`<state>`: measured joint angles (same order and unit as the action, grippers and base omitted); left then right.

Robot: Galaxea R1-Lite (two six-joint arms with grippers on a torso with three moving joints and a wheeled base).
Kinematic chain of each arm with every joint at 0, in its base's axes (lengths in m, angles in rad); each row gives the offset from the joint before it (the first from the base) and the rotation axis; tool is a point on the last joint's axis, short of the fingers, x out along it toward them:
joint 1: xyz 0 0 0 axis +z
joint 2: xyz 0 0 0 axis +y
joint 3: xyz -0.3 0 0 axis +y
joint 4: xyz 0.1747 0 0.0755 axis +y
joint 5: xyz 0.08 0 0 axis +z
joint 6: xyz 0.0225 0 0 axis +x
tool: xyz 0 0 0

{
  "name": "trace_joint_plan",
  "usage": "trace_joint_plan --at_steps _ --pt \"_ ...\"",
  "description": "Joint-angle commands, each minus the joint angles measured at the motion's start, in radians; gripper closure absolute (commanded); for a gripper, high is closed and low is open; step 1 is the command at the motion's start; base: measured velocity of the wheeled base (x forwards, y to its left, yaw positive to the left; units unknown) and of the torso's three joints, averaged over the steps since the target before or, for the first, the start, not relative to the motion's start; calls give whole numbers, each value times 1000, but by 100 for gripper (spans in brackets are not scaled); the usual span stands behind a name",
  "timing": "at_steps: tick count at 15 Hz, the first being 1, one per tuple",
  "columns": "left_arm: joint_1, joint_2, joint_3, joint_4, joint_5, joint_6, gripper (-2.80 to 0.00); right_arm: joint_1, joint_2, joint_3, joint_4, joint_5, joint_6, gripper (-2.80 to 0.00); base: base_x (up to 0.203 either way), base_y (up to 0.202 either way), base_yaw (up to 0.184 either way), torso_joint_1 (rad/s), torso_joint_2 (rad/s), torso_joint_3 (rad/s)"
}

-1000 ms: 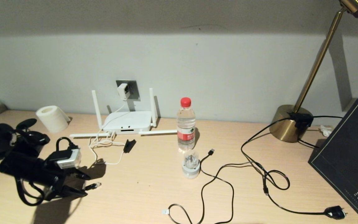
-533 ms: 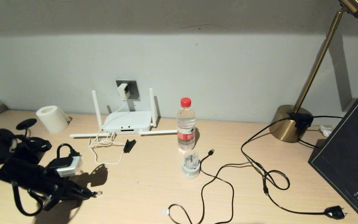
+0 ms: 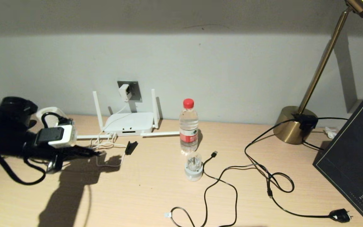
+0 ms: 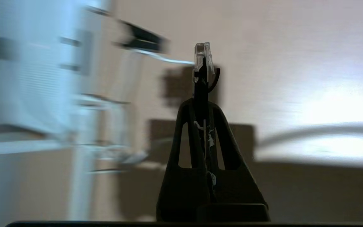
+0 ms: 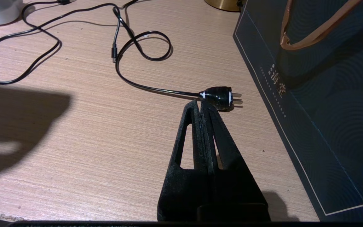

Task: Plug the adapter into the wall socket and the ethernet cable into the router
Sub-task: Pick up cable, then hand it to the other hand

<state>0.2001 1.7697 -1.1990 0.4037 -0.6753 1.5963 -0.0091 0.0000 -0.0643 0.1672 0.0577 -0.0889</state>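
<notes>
The ethernet cable [image 4: 203, 61] is clamped between the closed fingers of the left gripper [image 3: 88, 153], with its clear-tipped connector projecting past the fingertips. In the head view, the gripper sits above the table [image 3: 143, 195], left of the router [image 3: 129, 124] and pointing toward it. The connector is near the router's coiled white cord and apart from the router body.

The router lies flat against the wall, with 2 antennas upright and 2 laid along the table. The adapter [image 3: 124, 92] is seated on the wall socket [image 3: 130, 90], directly above the router; its thin white cord drops to the router.

A small black clip [image 3: 131, 147] lies just in front of the router. A water bottle [image 3: 188, 126] with a red cap stands to the router's right, and a round white-and-clear plug [image 3: 193, 166] stands in front of the bottle.

The right gripper [image 5: 203, 105] hovers over the table with its fingers pressed together and nothing between them, just beside the lamp cord plug [image 5: 220, 97] and near a dark gift bag [image 5: 320, 94].
</notes>
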Motion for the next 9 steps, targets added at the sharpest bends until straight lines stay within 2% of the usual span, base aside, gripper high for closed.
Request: trace_joint_plan --at_steps 1,4,7,8,9 --pt "-40 -97 30 -138 -3 -15 0 0 2 0 2 1 0 0 0 0 0 0 0 0" --pt "-122 -186 98 -371 87 -63 0 0 2 0 2 1 0 0 0 0 0 0 0 0" --pt "-216 -235 241 -581 167 -219 0 0 2 0 2 1 0 0 0 0 0 0 0 0" --pt "-247 -249 315 -648 202 -296 0 0 2 0 2 1 0 0 0 0 0 0 0 0" --pt "-286 -263 390 -717 246 -399 0 0 2 0 2 1 0 0 0 0 0 0 0 0"
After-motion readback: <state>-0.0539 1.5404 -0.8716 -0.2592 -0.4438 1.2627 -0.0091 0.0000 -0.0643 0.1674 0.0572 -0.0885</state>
